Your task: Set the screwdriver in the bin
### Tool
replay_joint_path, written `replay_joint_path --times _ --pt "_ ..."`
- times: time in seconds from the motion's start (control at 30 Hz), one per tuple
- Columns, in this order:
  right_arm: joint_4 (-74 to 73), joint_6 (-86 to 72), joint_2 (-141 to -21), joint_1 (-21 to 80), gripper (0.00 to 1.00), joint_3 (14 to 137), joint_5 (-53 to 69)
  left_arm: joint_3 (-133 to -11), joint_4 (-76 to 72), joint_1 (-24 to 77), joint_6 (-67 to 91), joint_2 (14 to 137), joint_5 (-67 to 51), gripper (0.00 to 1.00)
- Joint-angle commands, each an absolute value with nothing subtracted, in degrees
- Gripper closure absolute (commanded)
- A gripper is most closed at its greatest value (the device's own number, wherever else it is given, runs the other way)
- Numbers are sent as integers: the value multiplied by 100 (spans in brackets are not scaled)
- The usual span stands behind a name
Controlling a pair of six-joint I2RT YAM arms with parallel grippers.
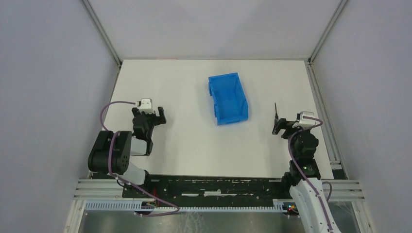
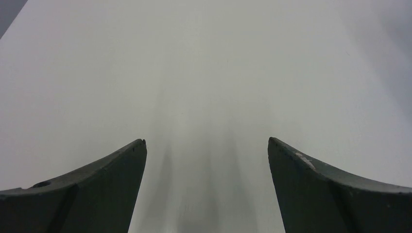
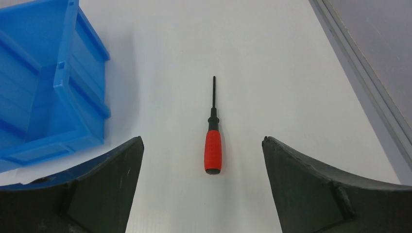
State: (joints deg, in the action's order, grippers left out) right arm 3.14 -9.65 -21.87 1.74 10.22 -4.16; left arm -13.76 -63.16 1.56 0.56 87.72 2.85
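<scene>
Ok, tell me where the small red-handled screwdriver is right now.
In the right wrist view, the small red-handled screwdriver lies flat on the white table, centred ahead of the open right gripper, the blue plastic bin to its left.

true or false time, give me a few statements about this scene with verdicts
1. The screwdriver lies flat on the table. True.
2. The blue bin holds the screwdriver. False: it lies outside the bin, on the table.
3. The right jaws stand open, with the screwdriver between them in the right wrist view. True.
4. The left jaws grip the screwdriver. False: they are open and hold nothing.
</scene>
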Motion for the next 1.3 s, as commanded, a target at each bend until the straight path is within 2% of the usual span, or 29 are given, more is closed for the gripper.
replay_joint_path --times 0.0,0.17,0.3,0.4,0.57,0.63,0.7,0.87,1.07,1.13,1.17,1.27 --pt "530 -1130 -2039 154 2 1125 -840 -1459 -6601 114 149 8781 280 0" --pt "448 -1190 -2109 161 2 1859 -761 -1459 -6601 114 149 8780 279 0" --pt "323 -727 -2630 151 2 2812 -413 -1455 -6601 114 149 8780 278 0" --pt "-618 -525 -3673 157 2 4111 -453 -1459 -6601 114 149 8780 279 0" --pt "-3219 -505 -6419 156 2 6742 -706 -1459 -6601 114 149 8783 277 0" --pt "-3808 -515 -7273 155 2 7175 -813 -1459 -6599 114 149 8780 277 0" --pt "-3703 -500 -7758 156 3 6957 -748 -1459 -6601 114 150 8780 281 0" --pt "-3129 -553 -8751 151 16 6158 -850 -1459 -6600 114 149 8780 281 0" --pt "-2661 -475 -9511 151 27 5799 -776 -1459 -6601 114 149 8780 278 0" --pt "-2553 -449 -9689 151 37 5778 -867 -1459 -6601 114 149 8780 276 0" --pt "-2547 -447 -9791 151 45 5790 -902 -1459 -6601 114 149 8780 276 0" --pt "-2686 -432 -10019 142 75 5895 -939 -1459 -6600 114 149 8781 273 0"
